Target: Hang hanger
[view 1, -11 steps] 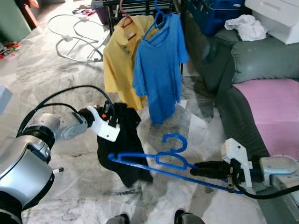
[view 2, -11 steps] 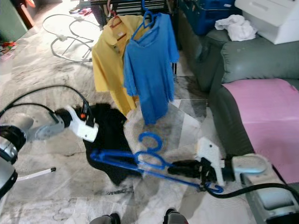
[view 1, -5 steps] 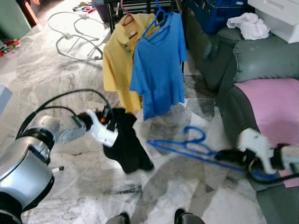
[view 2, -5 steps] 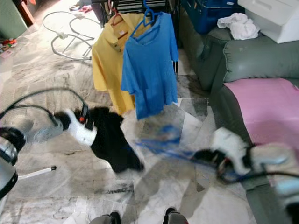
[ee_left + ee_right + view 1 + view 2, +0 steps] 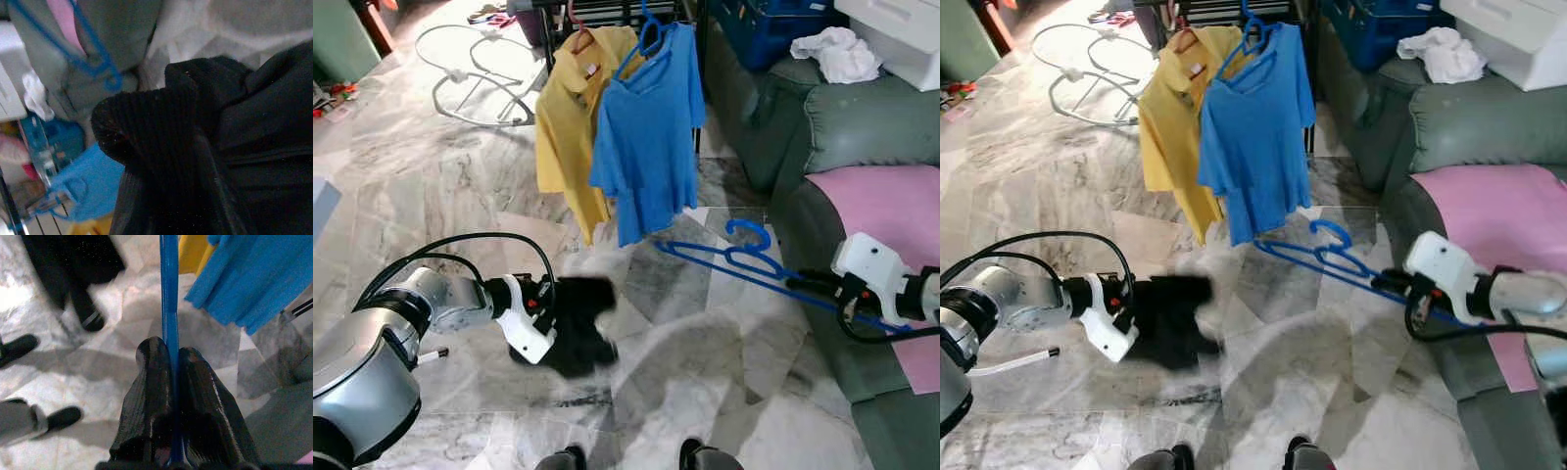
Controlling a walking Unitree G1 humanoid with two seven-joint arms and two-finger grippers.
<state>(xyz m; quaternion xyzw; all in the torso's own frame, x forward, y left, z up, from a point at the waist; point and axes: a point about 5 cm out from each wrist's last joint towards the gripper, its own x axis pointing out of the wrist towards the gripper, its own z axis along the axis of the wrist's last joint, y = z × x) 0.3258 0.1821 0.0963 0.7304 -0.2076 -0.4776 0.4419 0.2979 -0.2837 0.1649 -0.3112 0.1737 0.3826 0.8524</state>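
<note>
A blue plastic hanger [image 5: 736,257] is held low over the marble floor, its hook pointing up. My right gripper [image 5: 803,285] is shut on one of its sloping shoulder arms, and in the right wrist view both fingers [image 5: 151,396] clamp the blue arm [image 5: 169,289]. To the left, my left gripper [image 5: 546,311] is shut on a bunched black garment [image 5: 578,328] close to the floor, apart from the hanger. The left wrist view shows the black garment's ribbed fabric [image 5: 161,142] right against the camera. A dark clothes rack [image 5: 607,8] stands at the back.
On the rack hang a yellow shirt [image 5: 570,117] and a blue shirt [image 5: 646,137], each on its own hanger. A grey sofa [image 5: 862,127] with a pink cover [image 5: 891,206] lines the right side. A white wire frame [image 5: 475,73] lies at the back left.
My right gripper has drawn the blue hanger to the right, away from the black garment. My left gripper has dropped toward the floor with the garment bunched in it.
</note>
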